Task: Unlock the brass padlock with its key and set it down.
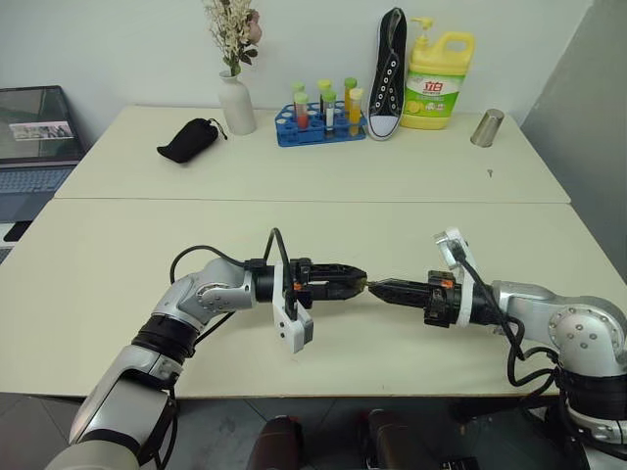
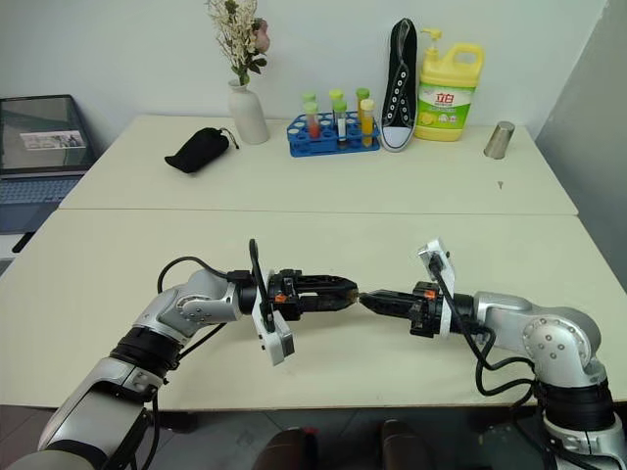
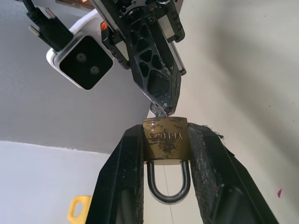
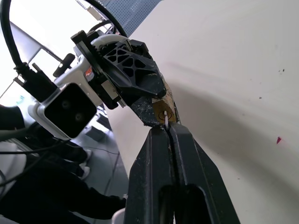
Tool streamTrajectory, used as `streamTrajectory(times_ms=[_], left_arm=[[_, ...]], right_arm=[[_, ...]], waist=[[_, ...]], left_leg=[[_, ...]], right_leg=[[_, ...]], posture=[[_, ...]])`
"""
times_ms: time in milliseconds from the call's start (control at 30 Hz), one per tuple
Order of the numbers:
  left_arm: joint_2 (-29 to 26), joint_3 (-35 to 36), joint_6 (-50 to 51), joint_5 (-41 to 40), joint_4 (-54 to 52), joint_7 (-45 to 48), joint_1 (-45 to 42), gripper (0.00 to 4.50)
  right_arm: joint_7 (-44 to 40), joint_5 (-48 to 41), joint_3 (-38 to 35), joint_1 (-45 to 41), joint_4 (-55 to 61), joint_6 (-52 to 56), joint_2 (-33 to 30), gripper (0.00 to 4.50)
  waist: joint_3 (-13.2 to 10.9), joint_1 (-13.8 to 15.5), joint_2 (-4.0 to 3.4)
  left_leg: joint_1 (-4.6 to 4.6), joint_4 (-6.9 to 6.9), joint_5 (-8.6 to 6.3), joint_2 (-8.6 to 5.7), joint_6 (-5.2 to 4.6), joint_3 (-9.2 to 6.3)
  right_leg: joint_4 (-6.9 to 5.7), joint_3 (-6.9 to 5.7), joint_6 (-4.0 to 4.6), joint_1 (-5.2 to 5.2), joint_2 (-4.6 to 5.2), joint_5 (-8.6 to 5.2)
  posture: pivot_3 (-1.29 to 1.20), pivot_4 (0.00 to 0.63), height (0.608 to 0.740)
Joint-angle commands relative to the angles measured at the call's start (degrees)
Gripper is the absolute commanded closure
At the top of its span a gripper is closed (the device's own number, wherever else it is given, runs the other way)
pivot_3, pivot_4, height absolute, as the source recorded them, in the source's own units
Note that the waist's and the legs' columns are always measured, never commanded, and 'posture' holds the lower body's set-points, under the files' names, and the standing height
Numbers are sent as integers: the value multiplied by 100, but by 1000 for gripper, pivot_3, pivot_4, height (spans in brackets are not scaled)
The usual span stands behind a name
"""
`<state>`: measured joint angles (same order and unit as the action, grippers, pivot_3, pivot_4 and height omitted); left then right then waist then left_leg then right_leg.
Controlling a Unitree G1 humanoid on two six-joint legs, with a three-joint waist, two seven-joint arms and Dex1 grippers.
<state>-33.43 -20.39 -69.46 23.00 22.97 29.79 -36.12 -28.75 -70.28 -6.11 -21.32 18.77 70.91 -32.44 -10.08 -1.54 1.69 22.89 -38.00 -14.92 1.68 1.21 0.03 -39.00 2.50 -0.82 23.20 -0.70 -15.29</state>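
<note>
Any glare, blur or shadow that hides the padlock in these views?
Left wrist view: the brass padlock is sharp, with engraved letters and shackle legible; the wall behind is soft. Right wrist view: bright window glare at the upper corner, a soft shadow on the table, and the padlock's keyhole face still visible. Eye views: even light, padlock too small to judge.

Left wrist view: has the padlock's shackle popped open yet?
No, the shackle sits with both legs seated in the brass padlock, which the left gripper holds.

Padlock: brass padlock (image 3: 165, 141) clamped between the left gripper (image 3: 166, 154) fingers, shackle (image 3: 168, 183) toward the wrist.
Right gripper (image 3: 162, 108): fingertips pinched together, holding the key at the padlock's keyhole face.
Table (image 3: 243, 70): pale, behind the padlock.
</note>
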Motion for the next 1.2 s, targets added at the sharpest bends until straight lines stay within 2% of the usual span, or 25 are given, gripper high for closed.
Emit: streamTrajectory(times_ms=[33, 200, 333, 433, 500, 700, 833, 933, 1000, 1067, 1167, 1200], left_arm=[[-32, -17, -88, 81, -206, -95, 51, 3522], [-34, 35, -111, 303, -295, -240, 127, 3522], [-22, 98, -161, 563, -333, -456, 170, 3522], [-31, 86, -160, 679, -370, -586, 219, 3522], [-32, 70, -127, 705, -400, -645, 254, 3522], [-46, 32, -27, 689, -429, -718, 316, 3522], [-58, 30, 60, 640, -398, -748, 299, 3522], [-50, 39, 153, 591, -347, -756, 252, 3522], [-57, 32, 197, 539, -320, -739, 214, 3522], [-47, 36, 251, 495, -307, -731, 188, 3522], [-53, 39, 290, 446, -296, -735, 171, 3522], [-47, 36, 293, 444, -289, -737, 155, 3522]], right_arm=[[314, -515, -275, -205, -46, 226, -21, 4500], [1624, -2090, -391, -555, -1006, 503, -51, 4500], [2471, -3279, -160, -692, -1378, 295, -324, 4500], [2856, -3848, 68, -751, -1469, 158, -525, 4500], [2914, -3977, 175, -775, -1440, 144, -640, 4500], [2585, -3197, 219, -824, -972, 41, -664, 4500], [1935, -2179, 264, -655, -344, -113, -771, 3574], [1338, -1409, 293, -393, -69, -310, -1027, 2444], [318, -362, 505, 20, 540, -807, -1641, 1691], [-355, 500, 637, 365, 957, -1392, -2001, 983], [-435, 875, 545, 539, 1034, -1883, -1681, 8], [-218, 935, 547, 542, 1040, -1961, -1407, 0]], waist=[[0, 0, 0], [0, -5, 0], [0, -10, 0], [0, -10, 0], [0, -10, 0], [0, -9, 0], [1, -9, -1], [1, 9, -1], [-1, 30, -7], [-1, 44, -7], [0, -6, -3], [0, -27, -3]], left_leg=[[1, 0, 0, 0, 0, 0], [3, 0, 0, 1, 0, 1], [7, 1, 0, 2, -1, 3], [8, 2, -1, 1, -2, 2], [8, 2, -1, 2, -2, 2], [8, 2, -1, 3, -2, -2], [8, 3, -1, 2, -2, -4], [10, 3, -1, 3, -3, -8], [10, 3, -1, 2, -3, -6], [12, 3, -1, -4, -3, -7], [7, 2, -2, -1, -3, -4], [5, 3, -2, 1, -3, -1]], right_leg=[[0, 0, 0, 0, 0, 0], [0, 2, 1, 0, 1, 0], [2, 5, 1, 1, 5, 0], [2, 7, 1, 1, 6, 0], [2, 7, 1, 1, 13, 0], [2, 5, 0, 1, 15, 0], [3, 6, -1, 2, 16, 0], [5, 2, -1, 4, 17, 0], [5, 1, -1, 3, 19, -1], [5, -2, -8, 5, 25, -5], [6, -3, -27, 5, 22, -15], [5, -2, -27, 5, 20, -16]], posture=[[0, 150, 740], [0, 150, 740], [0, 150, 740], [0, 150, 740], [0, 150, 740], [0, 150, 740], [0, 150, 740], [0, 150, 740], [0, 150, 740], [0, 150, 740], [0, 150, 740], [0, 150, 740]])
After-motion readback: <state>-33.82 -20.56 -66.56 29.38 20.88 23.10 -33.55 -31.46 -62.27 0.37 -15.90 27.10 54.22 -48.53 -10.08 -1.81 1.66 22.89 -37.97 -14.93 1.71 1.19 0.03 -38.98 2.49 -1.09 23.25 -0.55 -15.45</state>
